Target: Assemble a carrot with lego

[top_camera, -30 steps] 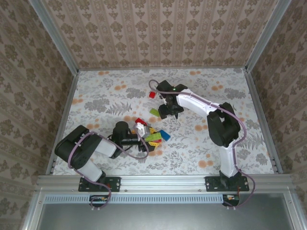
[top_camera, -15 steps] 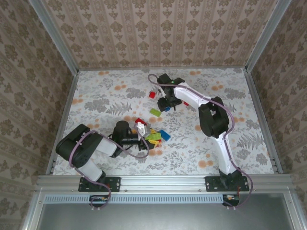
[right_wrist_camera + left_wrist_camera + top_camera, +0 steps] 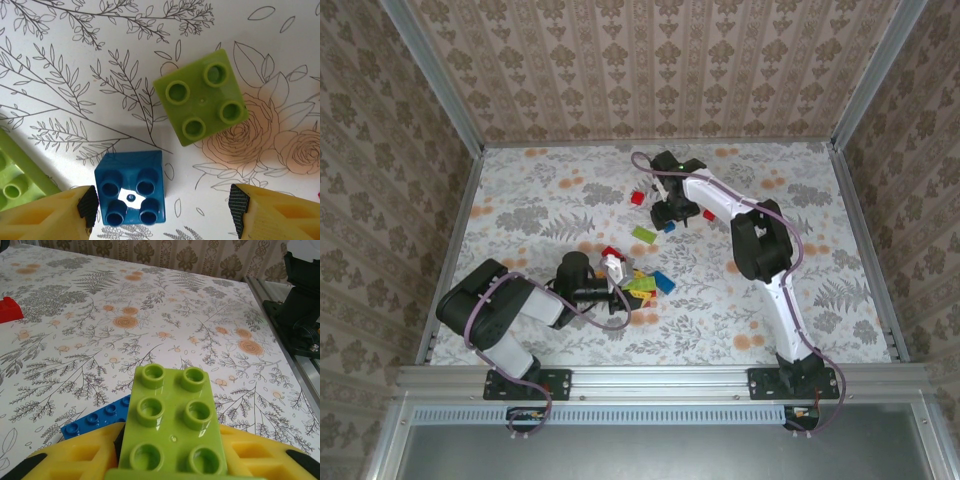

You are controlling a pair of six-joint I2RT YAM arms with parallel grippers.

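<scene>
L gripper (image 3: pixel 172 460) fingers pinch long green brick (image 3: pixel 172 425), flat blue brick (image 3: pixel 95 421) beside. R gripper (image 3: pixel 160 212) fingers wide apart over small blue brick (image 3: pixel 131 187); square green brick (image 3: pixel 201 102) nearby.

Lighting is bright, even and diffuse throughout. Shadows on the table (image 3: pixel 520 200) are short and soft-edged. We note small glare spots on the glossy green brick (image 3: pixel 172 425). Both wrist views are sharp up close; the top view resolves small detail coarsely.

Left claw (image 3: pixel 616 287) sits at the brick pile (image 3: pixel 646 285); right claw (image 3: pixel 670 213) hovers near a red brick (image 3: pixel 638 197).
</scene>
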